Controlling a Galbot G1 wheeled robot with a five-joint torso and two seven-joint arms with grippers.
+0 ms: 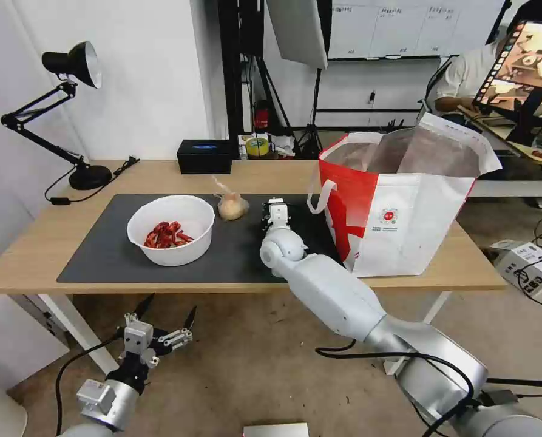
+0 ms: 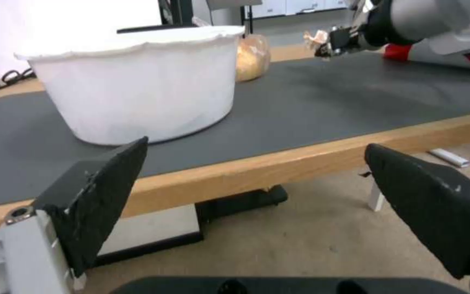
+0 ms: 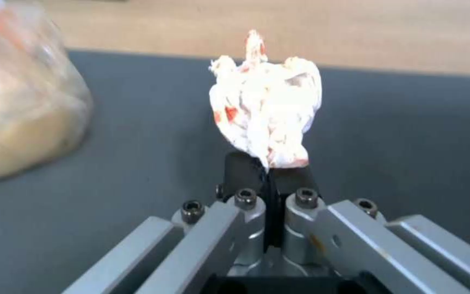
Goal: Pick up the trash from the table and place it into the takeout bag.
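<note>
The crumpled white tissue (image 3: 267, 110), stained red, is pinched in my shut right gripper (image 3: 267, 167) just above the dark grey mat (image 1: 101, 249) on the table (image 1: 40, 243). In the head view that gripper (image 1: 275, 209) is between the knotted clear bag with a beige lump (image 1: 232, 206) and the red-and-white takeout bag (image 1: 404, 206), which stands open at the right. The white bowl of red shell scraps (image 1: 170, 230) sits on the mat's left half. My left gripper (image 1: 161, 318) hangs open below the table's front edge, facing the bowl (image 2: 137, 81).
A black rectangular box (image 1: 205, 156) and a black desk lamp (image 1: 70, 67) stand along the table's back edge. A cardboard box (image 1: 525, 261) and cables lie on the floor to the right. The takeout bag's white handle (image 1: 319, 194) hangs toward my right gripper.
</note>
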